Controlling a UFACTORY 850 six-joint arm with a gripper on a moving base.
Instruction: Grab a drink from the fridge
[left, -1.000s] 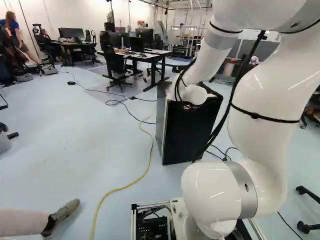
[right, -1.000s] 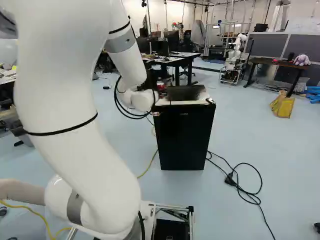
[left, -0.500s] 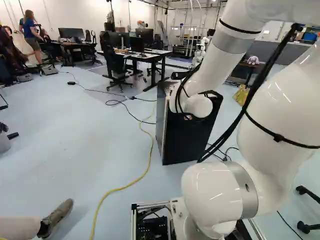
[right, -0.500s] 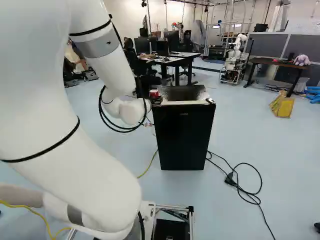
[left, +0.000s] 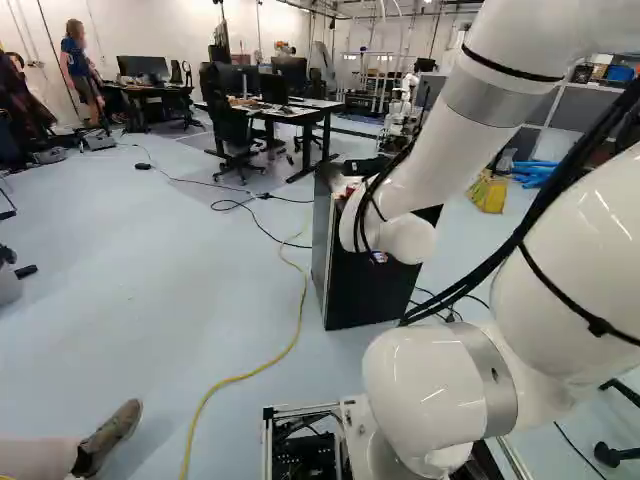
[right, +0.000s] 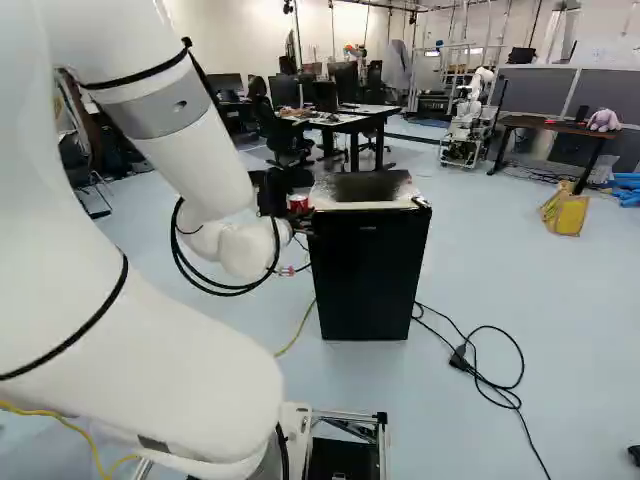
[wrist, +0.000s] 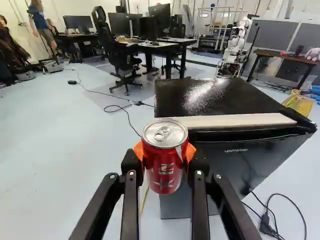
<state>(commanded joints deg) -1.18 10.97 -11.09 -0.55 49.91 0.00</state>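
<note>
Over pale floor (left: 170, 300), the arm (left: 440, 165) bends down beside the fridge (right: 365, 275), end effector (right: 299, 210) apparently level, clamped on a red can (wrist: 164, 167).

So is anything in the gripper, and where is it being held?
Yes, the red can: the gripper has it upright by its sides, orange pads against the body, below the silver top.

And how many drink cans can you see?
1: the red can, gripped in the pincer, beside the black fridge. Any inside the black fridge would be hidden.
</note>
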